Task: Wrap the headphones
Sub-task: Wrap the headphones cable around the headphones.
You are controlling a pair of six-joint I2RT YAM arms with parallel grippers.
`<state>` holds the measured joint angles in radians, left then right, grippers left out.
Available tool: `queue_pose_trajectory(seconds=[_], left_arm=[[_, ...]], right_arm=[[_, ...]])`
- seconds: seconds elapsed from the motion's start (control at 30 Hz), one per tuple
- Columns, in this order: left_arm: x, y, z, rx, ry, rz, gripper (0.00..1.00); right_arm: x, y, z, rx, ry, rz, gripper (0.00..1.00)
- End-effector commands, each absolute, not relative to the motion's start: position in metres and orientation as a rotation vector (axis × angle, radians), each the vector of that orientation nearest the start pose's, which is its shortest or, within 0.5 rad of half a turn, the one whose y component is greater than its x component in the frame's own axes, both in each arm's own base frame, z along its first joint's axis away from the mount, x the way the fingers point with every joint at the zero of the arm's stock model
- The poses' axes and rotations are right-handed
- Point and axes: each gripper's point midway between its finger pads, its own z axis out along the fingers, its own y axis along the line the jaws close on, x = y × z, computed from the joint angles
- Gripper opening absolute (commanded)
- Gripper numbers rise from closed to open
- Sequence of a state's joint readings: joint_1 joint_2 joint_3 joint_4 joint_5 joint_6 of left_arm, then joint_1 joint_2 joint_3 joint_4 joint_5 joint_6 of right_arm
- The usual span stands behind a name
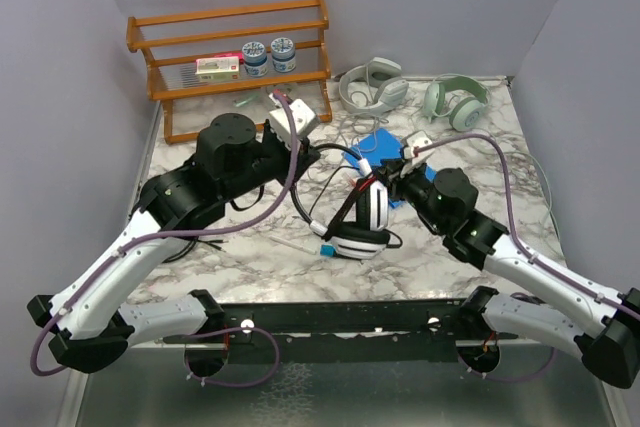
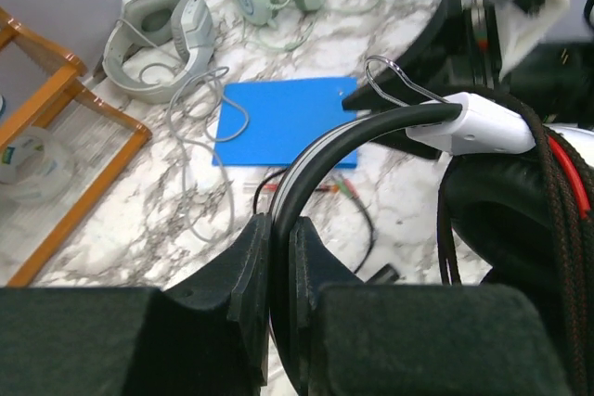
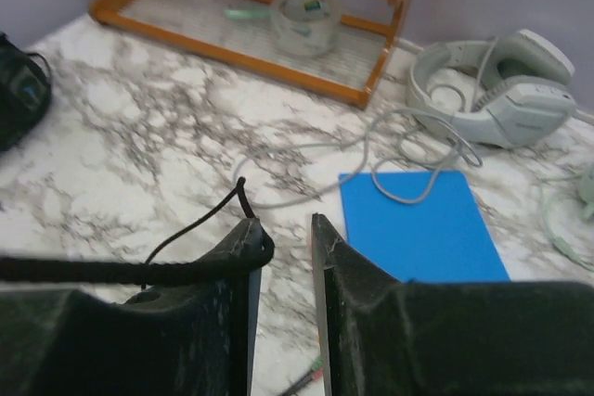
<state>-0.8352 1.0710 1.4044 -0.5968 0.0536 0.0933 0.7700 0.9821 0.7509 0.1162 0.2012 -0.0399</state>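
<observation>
Now, the left wrist view catches what the top view hides: left fingers (image 2: pixel 232 285) clamped on the headband of the white-and-black headphones (image 1: pixel 368 215), mid-tabletop (image 1: pixel 250 247). Right wrist view: right fingers (image 3: pixel 362 275) apart, black cable (image 3: pixel 111 273) draped over one tip. Count three headphones, with the grey-white pair (image 1: pixel 373 85) and pale green pair (image 1: pixel 455 100) at the back, and one blue sheet (image 3: pixel 418 220).
</observation>
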Motion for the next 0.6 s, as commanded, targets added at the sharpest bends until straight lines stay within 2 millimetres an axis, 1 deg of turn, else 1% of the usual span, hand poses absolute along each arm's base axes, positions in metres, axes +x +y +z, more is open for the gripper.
queue_pose_trajectory(seconds=[0.0,0.13,0.27,0.37,0.43,0.5,0.57], left_arm=[[0.204,-0.253,0.443,0.605,1.641,-0.804,0.0],[0.195,-0.255,0.461,0.585,1.659,-0.877,0.0],[0.191,-0.255,0.477,0.544,1.659,-0.924,0.0],[0.192,-0.252,0.491,0.471,1.658,-0.951,0.0],[0.197,-0.247,0.5,0.392,1.659,-0.948,0.0],[0.202,-0.243,0.507,0.325,1.66,-0.942,0.0],[0.204,-0.242,0.514,0.301,1.652,-0.951,0.0]], right_arm=[[0.268,0.239,0.311,-0.479,1.337,0.573,0.34],[0.26,0.248,0.312,-0.518,1.28,0.629,0.39],[0.254,0.258,0.315,-0.56,1.233,0.678,0.53],[0.25,0.266,0.315,-0.593,1.205,0.713,0.61],[0.247,0.269,0.313,-0.602,1.194,0.731,0.65],[0.248,0.269,0.31,-0.6,1.184,0.734,0.7],[0.248,0.271,0.308,-0.602,1.177,0.737,0.74]])
